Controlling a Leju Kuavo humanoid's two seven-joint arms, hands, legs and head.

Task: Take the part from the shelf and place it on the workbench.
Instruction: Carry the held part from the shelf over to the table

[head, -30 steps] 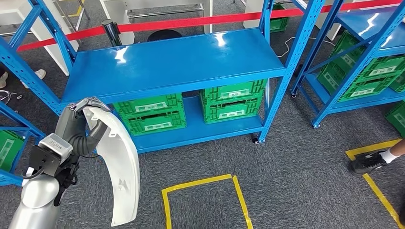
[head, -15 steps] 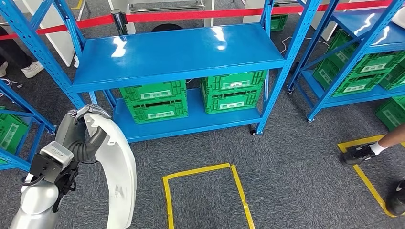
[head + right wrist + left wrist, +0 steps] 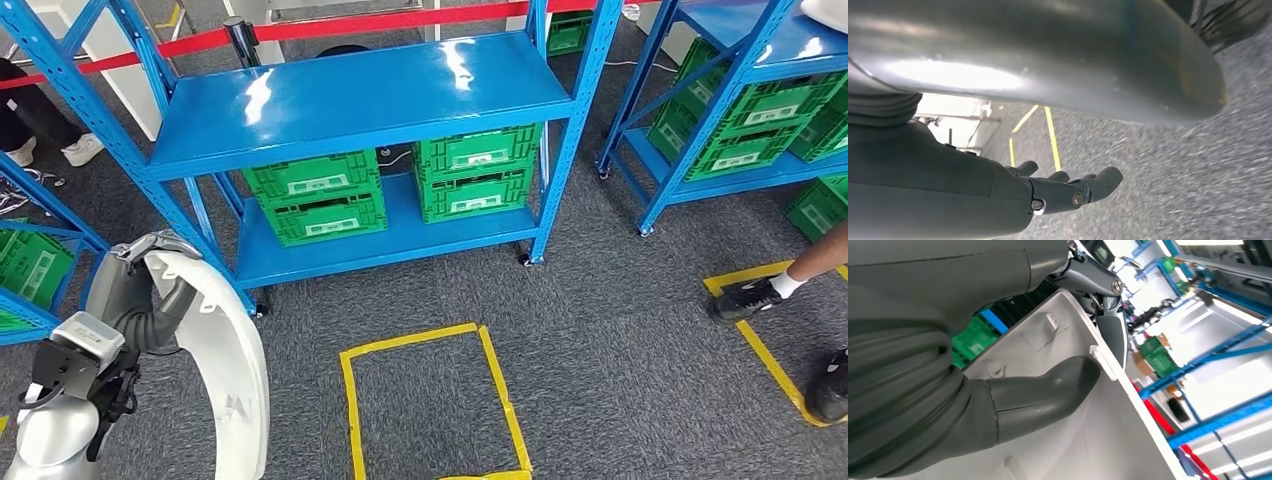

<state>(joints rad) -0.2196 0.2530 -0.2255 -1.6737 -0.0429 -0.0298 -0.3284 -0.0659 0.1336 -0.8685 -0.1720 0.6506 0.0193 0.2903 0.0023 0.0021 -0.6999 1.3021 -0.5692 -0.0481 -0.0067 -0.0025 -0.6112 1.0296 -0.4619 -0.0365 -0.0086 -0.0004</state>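
White and smooth, the long curved plastic panel [image 3: 225, 370] hangs at the lower left of the head view, arching from the robot's left hand [image 3: 140, 290] down toward the grey carpet floor [image 3: 620, 360]. That hand grips the panel's upper end: in the left wrist view the thick grey thumb [image 3: 1048, 390] presses against the panel's inner face [image 3: 1088, 440] while the darker fingers [image 3: 1110, 325] hook over its edge. The panel is well clear of the blue metal shelf rack [image 3: 360, 100], whose upper board is bare and glossy. Four green plastic crates [image 3: 320, 195] sit stacked in two pairs on the rack's lower board. A square of yellow tape [image 3: 430, 400] marks the floor in front of the rack. The right hand [image 3: 1068, 187] hangs above the carpet, fingers loosely extended and holding nothing. A person's shoes [image 3: 750, 298] stand at the right edge.
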